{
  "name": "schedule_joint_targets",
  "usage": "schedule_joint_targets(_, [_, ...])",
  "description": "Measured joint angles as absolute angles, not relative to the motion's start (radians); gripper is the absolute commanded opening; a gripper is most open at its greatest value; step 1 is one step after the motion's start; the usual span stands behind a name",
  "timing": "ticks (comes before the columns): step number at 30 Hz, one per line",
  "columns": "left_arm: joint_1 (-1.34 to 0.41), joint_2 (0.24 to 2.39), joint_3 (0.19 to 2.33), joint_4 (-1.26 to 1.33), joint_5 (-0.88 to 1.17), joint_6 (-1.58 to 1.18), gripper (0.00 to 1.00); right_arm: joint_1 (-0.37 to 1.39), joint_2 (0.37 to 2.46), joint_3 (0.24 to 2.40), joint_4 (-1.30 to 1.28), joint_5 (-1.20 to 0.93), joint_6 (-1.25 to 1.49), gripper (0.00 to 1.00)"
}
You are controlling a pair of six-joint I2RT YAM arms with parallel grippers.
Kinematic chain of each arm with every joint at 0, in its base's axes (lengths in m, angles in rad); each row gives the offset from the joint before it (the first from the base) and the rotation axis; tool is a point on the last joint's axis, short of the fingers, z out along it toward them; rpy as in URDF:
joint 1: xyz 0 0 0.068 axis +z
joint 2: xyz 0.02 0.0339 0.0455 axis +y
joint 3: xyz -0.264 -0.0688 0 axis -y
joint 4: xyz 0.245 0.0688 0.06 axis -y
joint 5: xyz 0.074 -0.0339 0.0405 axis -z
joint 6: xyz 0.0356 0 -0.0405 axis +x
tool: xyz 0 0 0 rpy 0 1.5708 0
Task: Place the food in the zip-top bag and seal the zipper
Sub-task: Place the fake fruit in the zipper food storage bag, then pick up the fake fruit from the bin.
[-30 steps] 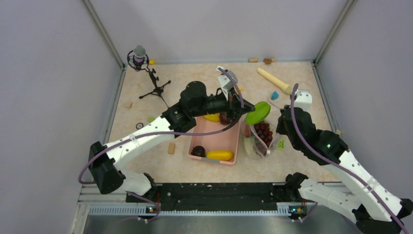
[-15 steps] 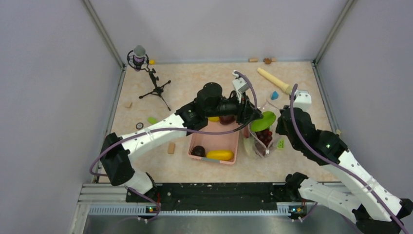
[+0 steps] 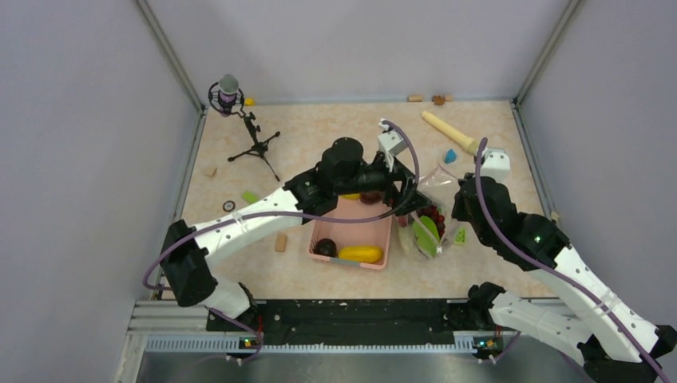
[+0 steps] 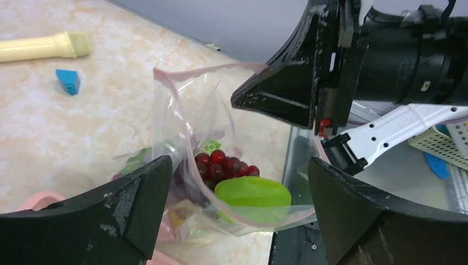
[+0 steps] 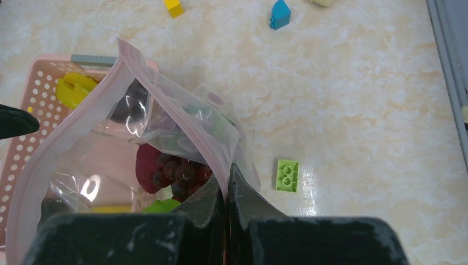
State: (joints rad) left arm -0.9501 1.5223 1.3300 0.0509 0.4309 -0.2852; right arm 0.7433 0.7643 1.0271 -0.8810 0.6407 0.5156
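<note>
The clear zip-top bag (image 3: 435,209) stands open beside the pink basket (image 3: 385,239). My right gripper (image 5: 227,185) is shut on the bag's pinkish zipper (image 5: 218,163) edge and holds the mouth up. My left gripper (image 4: 240,207) hangs open right over the mouth, with nothing between its fingers. Inside the bag lie the green pod (image 4: 253,197), dark red grapes (image 4: 223,164) and a magenta piece (image 5: 144,163). The basket holds a yellow fruit (image 3: 359,254) and a dark piece (image 3: 324,247). Another yellow piece (image 5: 72,88) lies at the basket's far end.
A beige rolling pin (image 3: 449,132), a blue block (image 3: 451,155) and a green block (image 5: 287,175) lie round the bag. A microphone on a tripod (image 3: 231,92) stands at the back left. Small wooden blocks (image 3: 280,242) lie left of the basket. Walls close in three sides.
My left arm carried the green pod to the right over the bag, then its jaws opened and the pod dropped inside. The right gripper stayed shut on the bag's edge.
</note>
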Motion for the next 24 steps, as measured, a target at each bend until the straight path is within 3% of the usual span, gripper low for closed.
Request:
schedule_joint_targets(15, [-0.942,1.213,1.006,0.044,0.081,-0.252,0.97,0.743,0.764,1.027,-0.881,0.638,0.516,0.0])
schedule_joint_targets(24, [-0.882,1.193,0.847,0.023,-0.099,-0.314,0.97,0.743,0.768,1.027,-0.881,0.638,0.516,0.0])
